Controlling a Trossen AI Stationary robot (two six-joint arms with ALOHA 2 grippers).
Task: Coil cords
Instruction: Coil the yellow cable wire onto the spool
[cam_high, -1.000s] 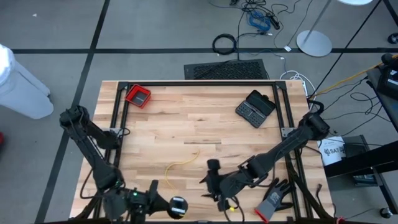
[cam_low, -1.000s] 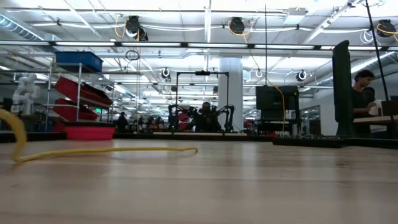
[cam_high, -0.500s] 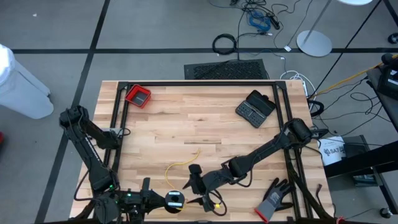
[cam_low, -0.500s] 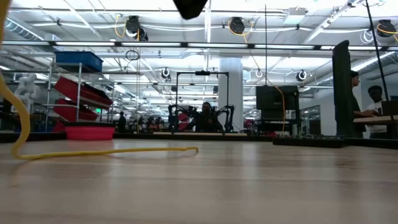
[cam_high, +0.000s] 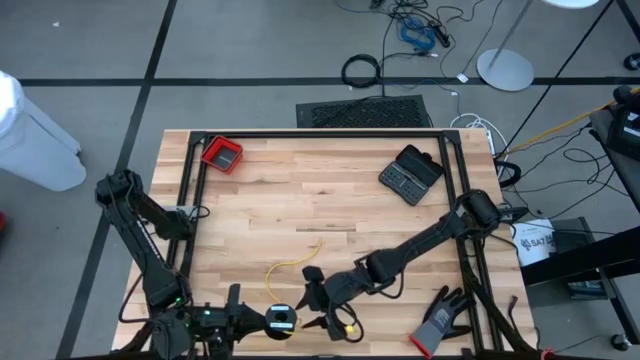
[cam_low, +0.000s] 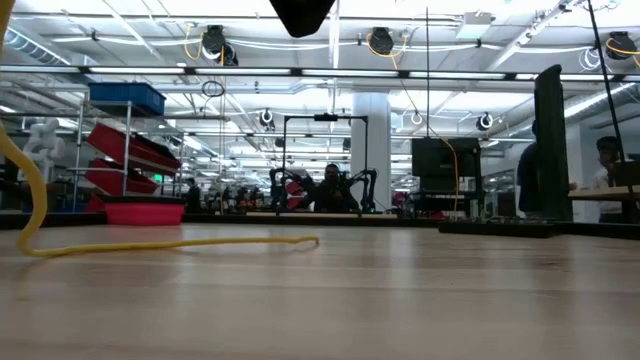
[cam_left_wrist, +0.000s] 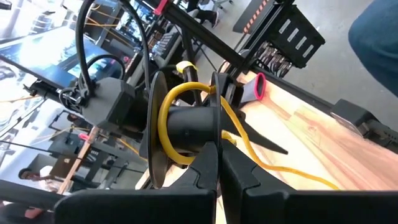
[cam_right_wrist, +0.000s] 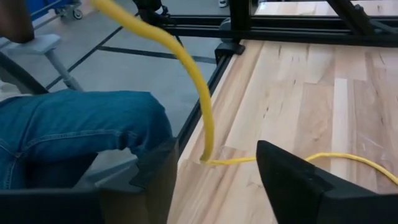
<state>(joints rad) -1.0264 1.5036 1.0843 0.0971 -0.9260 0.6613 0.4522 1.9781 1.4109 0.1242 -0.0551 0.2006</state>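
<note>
The yellow cord (cam_high: 290, 262) lies on the wooden table. Its near part rises off the wood (cam_right_wrist: 202, 112) to a black spool (cam_left_wrist: 186, 127), where it is wound round the core (cam_left_wrist: 163, 118). My left gripper (cam_high: 280, 322) is at the table's near edge, shut on the spool. My right gripper (cam_high: 312, 298) is open just right of the spool. Its fingers (cam_right_wrist: 292, 174) stand on either side of the rising cord without touching it. A black cord shows on the floor beyond the table. My left gripper pinches the rim of one of the spool's flanges (cam_left_wrist: 214, 149) between its two fingers. The spool's axis stands roughly upright, across the fingers. The yellow cord runs from the core down to the table (cam_left_wrist: 292, 171). The spool is held up off the table.
A grey-black glove (cam_high: 440, 320) lies at the near right corner, a red tray (cam_high: 222, 154) at the far left and a black case (cam_high: 410, 174) at the far right. A black frame (cam_high: 320, 134) rims the table. A person's leg (cam_right_wrist: 81, 124) is just off the table's edge.
My right gripper has gone toward the table's left, up to the spool. My left gripper has shifted a little toward the far edge. The cord's near end has been lifted higher off the table; the rest has stayed where it lay.
</note>
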